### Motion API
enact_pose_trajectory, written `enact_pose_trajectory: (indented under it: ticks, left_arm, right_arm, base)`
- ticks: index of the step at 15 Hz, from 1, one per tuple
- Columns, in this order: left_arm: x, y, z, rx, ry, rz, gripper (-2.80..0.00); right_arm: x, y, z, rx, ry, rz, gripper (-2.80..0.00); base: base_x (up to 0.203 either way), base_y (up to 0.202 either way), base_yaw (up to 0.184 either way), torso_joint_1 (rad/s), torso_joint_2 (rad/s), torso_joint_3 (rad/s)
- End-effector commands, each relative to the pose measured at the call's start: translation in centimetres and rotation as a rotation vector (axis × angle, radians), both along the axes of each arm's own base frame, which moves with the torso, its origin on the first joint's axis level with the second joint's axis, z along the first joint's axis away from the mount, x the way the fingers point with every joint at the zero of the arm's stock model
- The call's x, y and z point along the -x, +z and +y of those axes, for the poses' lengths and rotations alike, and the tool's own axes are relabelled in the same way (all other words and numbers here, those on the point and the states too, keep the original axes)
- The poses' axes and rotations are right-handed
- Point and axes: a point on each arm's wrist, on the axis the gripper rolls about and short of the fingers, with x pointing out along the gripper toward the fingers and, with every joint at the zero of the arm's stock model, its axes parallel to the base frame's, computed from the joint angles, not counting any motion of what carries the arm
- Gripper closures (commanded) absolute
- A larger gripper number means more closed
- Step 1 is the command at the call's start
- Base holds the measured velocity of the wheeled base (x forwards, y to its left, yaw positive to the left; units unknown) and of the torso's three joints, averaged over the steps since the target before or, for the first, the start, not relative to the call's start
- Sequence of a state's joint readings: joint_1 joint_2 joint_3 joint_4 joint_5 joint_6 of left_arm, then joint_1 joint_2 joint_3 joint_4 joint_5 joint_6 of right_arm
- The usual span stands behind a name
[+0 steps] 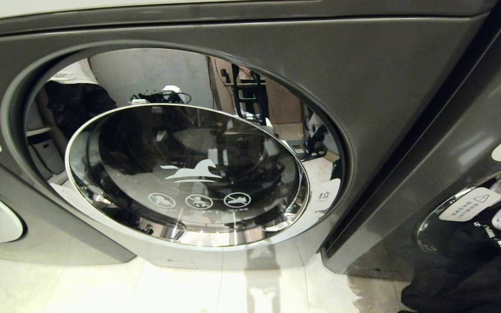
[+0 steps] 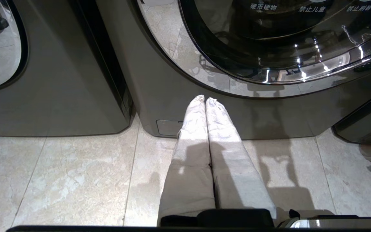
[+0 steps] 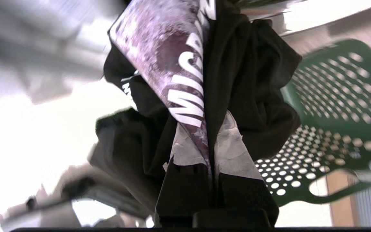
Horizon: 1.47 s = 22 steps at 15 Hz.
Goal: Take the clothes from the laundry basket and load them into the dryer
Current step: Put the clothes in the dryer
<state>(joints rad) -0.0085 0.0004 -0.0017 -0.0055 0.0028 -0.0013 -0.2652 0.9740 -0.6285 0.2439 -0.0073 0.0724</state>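
Your right gripper (image 3: 208, 141) is clamped on a black printed garment (image 3: 237, 80), lifted beside the green laundry basket (image 3: 333, 106). Next, judge the dryer door (image 1: 187, 174): it looks closed.

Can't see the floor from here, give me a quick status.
Right gripper shut on black printed garment, green basket behind it. Left gripper shut, empty, low before dryer. Dryer door looks closed.
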Motion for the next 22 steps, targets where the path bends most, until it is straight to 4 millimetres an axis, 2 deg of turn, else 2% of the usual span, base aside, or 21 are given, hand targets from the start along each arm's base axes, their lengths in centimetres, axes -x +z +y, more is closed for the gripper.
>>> enact_pose_trajectory:
  ticks: [1, 4, 9, 10, 13, 19, 22]
  left_arm:
    - [0.0, 0.0, 0.0, 0.0, 0.0, -0.001, 0.0]
    - [0.0, 0.0, 0.0, 0.0, 0.001, -0.001, 0.0]
    - [0.0, 0.0, 0.0, 0.0, 0.001, -0.001, 0.0]
    - [0.0, 0.0, 0.0, 0.0, 0.0, -0.001, 0.0]
    - [0.0, 0.0, 0.0, 0.0, 0.001, -0.001, 0.0]
    - [0.0, 0.0, 0.0, 0.0, 0.0, -0.001, 0.0]
    - [0.0, 0.0, 0.0, 0.0, 0.0, -0.001, 0.0]
  right_arm:
    - [2.5, -1.3, 1.7, 0.036, 0.101, -0.035, 0.0]
    - [5.7, -4.0, 2.6, 0.133, 0.213, -0.089, 0.0]
    - [8.8, -10.7, 2.6, 0.326, 0.329, -0.261, 0.0]
    - [9.2, -11.2, 2.6, 0.346, 0.336, -0.28, 0.0]
    - [10.1, -11.6, 2.8, 0.334, 0.359, -0.323, 0.0]
    - [12.6, -12.5, 3.0, 0.329, 0.372, -0.579, 0.0]
    - [12.6, -12.7, 2.9, 0.238, 0.319, -0.566, 0.0]
  base:
    - [0.0, 0.0, 0.0, 0.0, 0.0, 0.0]
    - [0.0, 0.0, 0.0, 0.0, 0.0, 0.0]
    - [0.0, 0.0, 0.0, 0.0, 0.0, 0.0]
    - [0.0, 0.0, 0.0, 0.0, 0.0, 0.0]
    - [0.0, 0.0, 0.0, 0.0, 0.0, 0.0]
    - [0.0, 0.0, 0.0, 0.0, 0.0, 0.0]
    - [0.0, 0.0, 0.0, 0.0, 0.0, 0.0]
